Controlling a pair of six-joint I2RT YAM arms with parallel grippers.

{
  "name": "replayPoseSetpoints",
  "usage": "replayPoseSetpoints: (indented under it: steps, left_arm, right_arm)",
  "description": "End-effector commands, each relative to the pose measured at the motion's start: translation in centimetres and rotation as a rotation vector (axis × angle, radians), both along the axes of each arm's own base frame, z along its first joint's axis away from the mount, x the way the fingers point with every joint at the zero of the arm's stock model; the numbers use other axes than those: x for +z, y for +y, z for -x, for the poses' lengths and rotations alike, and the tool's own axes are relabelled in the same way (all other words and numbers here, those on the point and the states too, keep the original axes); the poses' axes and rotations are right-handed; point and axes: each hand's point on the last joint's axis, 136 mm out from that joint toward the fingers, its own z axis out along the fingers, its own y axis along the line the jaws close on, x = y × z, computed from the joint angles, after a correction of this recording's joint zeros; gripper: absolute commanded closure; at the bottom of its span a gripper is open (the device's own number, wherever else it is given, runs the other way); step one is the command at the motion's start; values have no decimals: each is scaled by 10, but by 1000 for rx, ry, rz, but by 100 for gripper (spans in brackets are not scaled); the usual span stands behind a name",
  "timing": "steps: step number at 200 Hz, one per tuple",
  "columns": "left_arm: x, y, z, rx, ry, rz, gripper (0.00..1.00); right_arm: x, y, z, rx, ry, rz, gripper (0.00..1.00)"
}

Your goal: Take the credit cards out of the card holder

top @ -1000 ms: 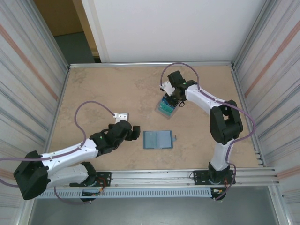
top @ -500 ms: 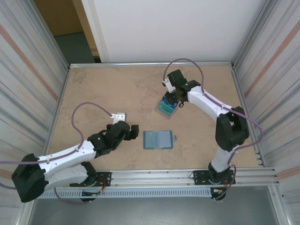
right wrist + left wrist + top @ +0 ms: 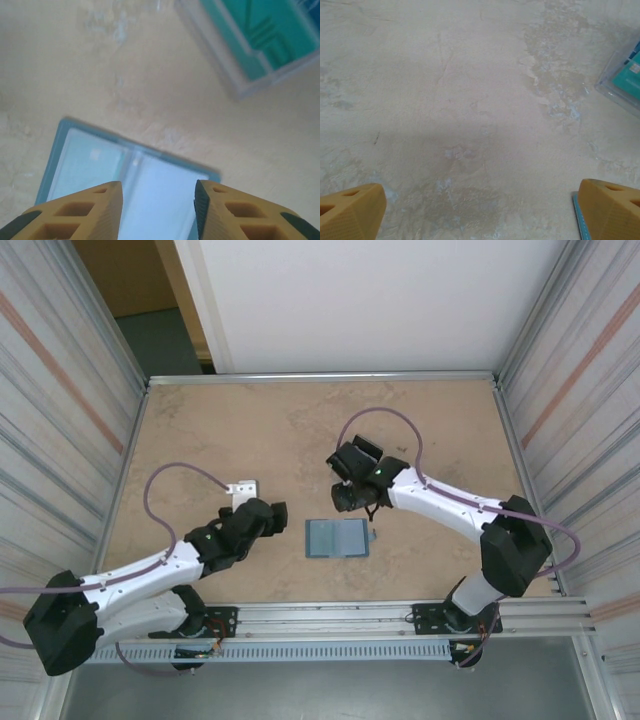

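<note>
tabletop (image 3: 250, 430): mottled beige | walls (image 3: 60, 390): corrugated metal | left pincer (image 3: 480, 192): agape | right pincer (image 3: 157, 186): parted, empty

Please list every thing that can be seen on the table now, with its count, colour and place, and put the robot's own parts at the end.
card holder: one, slate-blue, lying open at the table's near middle.
clear tray: one, transparent, near the card holder, not touching it.
credit cards: count unclear, teal and blue seen, inside the clear tray.
table: one, beige, stone pattern.
left gripper: one, orange fingers wide open, left of the card holder.
right gripper: one, orange fingers apart, pointing at the card holder.
</note>
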Motion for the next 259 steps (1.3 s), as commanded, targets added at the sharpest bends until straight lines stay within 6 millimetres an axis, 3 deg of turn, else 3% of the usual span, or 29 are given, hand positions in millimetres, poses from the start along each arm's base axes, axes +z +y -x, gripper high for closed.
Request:
replayPoseSetpoints:
  steps: [1, 48, 84, 142, 259]
  left_arm:
    - [4, 16, -3, 94, -47, 44, 1]
    - [0, 34, 2, 165, -60, 109, 1]
    - [1, 46, 5, 204, -86, 147, 1]
    - [0, 59, 10, 243, -110, 151, 1]
    - [-8, 51, 8, 214, -64, 119, 1]
  right_arm:
    - [-2, 4, 16, -117, -3, -20, 55]
    - [-23, 42, 53, -67, 39, -21, 51]
    - [-36, 55, 66, -31, 56, 30, 53]
    - [-55, 69, 70, -4, 101, 53, 52]
    - [-80, 68, 72, -1, 167, 91, 39]
